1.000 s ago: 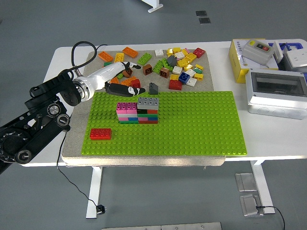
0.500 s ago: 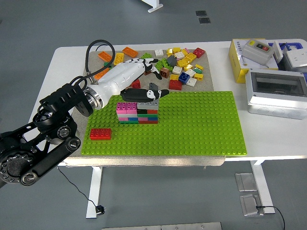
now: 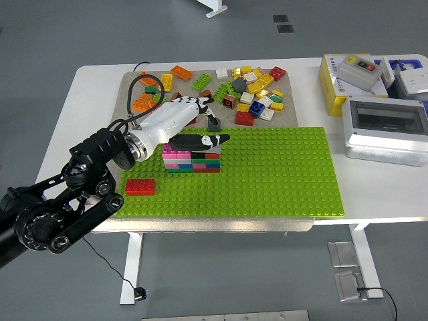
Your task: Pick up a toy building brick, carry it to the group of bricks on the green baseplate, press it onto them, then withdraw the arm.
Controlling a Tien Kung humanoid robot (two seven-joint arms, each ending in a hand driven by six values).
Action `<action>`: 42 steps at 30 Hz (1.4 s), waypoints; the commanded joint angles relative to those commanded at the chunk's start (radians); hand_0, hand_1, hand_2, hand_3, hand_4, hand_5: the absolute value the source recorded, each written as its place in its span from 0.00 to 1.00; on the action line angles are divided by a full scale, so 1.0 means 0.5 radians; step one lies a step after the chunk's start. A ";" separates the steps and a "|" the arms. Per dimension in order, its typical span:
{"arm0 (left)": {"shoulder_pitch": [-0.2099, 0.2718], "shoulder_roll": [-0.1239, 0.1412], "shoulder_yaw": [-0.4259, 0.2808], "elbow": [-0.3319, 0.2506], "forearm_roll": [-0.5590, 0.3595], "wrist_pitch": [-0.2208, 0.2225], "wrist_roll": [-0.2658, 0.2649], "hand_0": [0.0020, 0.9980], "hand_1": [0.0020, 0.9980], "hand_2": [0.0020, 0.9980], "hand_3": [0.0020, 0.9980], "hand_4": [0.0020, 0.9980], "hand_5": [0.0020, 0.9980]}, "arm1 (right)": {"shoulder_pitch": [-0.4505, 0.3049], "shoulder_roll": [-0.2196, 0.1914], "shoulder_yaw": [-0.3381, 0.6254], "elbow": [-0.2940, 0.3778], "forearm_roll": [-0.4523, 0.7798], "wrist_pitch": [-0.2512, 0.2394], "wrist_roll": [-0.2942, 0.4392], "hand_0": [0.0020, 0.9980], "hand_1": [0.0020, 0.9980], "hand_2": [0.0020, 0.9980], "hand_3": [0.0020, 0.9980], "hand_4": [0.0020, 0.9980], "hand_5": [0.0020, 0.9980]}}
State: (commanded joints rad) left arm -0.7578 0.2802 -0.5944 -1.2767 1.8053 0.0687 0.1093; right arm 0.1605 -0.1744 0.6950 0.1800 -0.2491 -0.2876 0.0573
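Counter: white, standing on a grey floor.
Mat: beige, lying flat on the counter's left and middle.
Yellow box: at the counter's right end, far side.
Grey switch unit: resting on top of the yellow box, with a red and a dark button.
Enclosure with clear cover: pale grey, just in front of the yellow box.
Cable: black, hanging below the counter.

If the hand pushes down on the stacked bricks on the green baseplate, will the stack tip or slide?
Probably neither. The brick stack is wider than tall and sits studded onto the green baseplate, so it should resist tipping. The bricks look like rigid plastic, unlikely to flex under the left hand. The baseplate itself might shift on its mat.
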 joint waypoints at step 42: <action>0.037 0.013 0.053 0.114 -0.005 -0.036 -0.014 0.99 0.95 0.95 0.63 0.82 0.89 | -0.012 0.006 0.025 0.000 -0.008 0.005 0.005 0.74 0.81 0.78 0.67 0.37 0.75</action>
State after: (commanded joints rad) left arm -0.7391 0.2868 -0.5681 -1.2195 1.8027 0.0509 0.1024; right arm 0.1544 -0.1714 0.7075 0.1800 -0.2532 -0.2851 0.0598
